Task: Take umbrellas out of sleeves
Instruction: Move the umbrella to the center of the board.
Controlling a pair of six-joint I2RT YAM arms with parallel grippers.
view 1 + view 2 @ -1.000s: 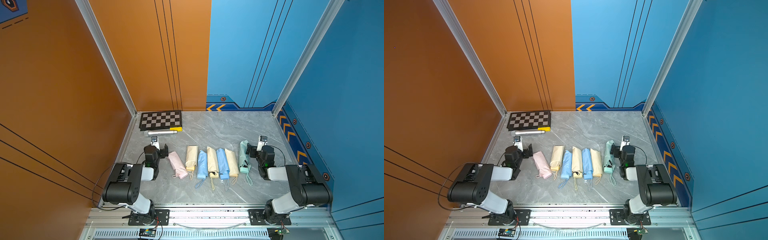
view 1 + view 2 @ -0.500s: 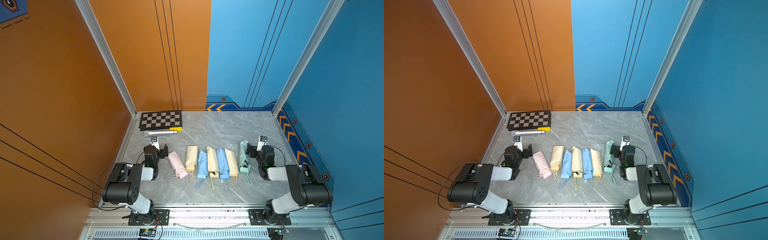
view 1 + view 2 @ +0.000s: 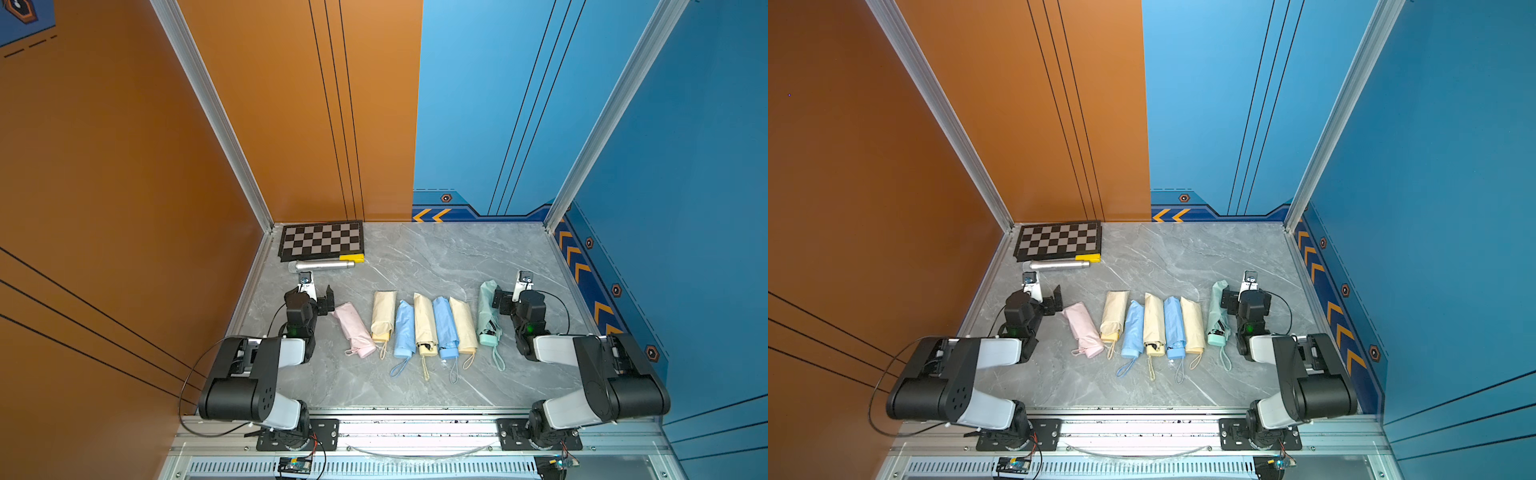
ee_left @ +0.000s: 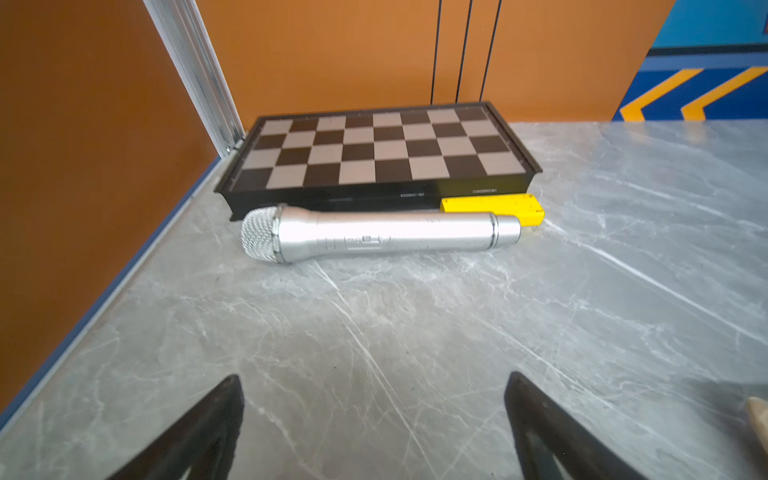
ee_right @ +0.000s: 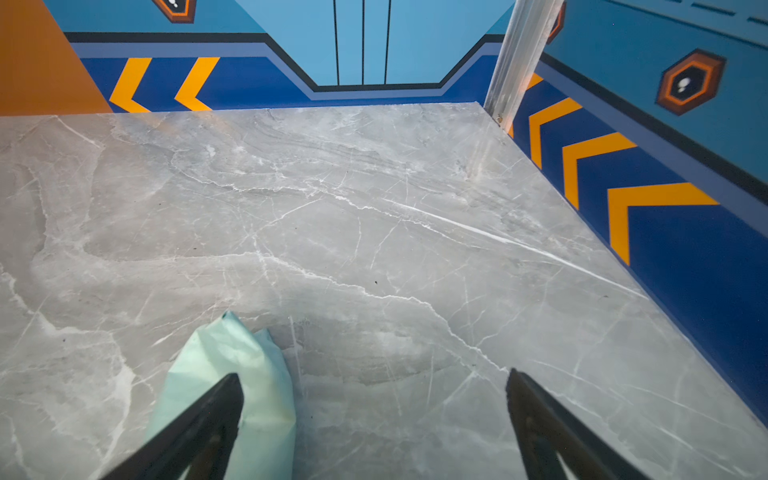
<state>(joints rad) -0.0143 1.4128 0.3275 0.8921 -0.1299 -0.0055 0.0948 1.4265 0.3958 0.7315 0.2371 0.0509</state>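
Several sleeves lie side by side across the middle of the table in both top views, each with an umbrella inside. From left to right they start with a pink sleeve (image 3: 353,326), then a cream sleeve (image 3: 383,313) and a light blue sleeve (image 3: 404,328). A mint sleeve (image 3: 486,307) (image 3: 1218,305) ends the row. Umbrella handles and wrist cords (image 3: 489,340) stick out at the near ends. My left gripper (image 3: 311,293) (image 4: 374,386) is open over bare table, left of the pink sleeve. My right gripper (image 3: 519,295) (image 5: 374,386) is open, one finger over the far tip of the mint sleeve (image 5: 232,365).
A folded chessboard (image 3: 322,240) (image 4: 374,145) lies in the back left corner. A silver microphone (image 3: 322,265) (image 4: 374,235) and a yellow block (image 3: 352,257) (image 4: 494,205) lie just in front of it. Walls enclose the table on the left, back and right.
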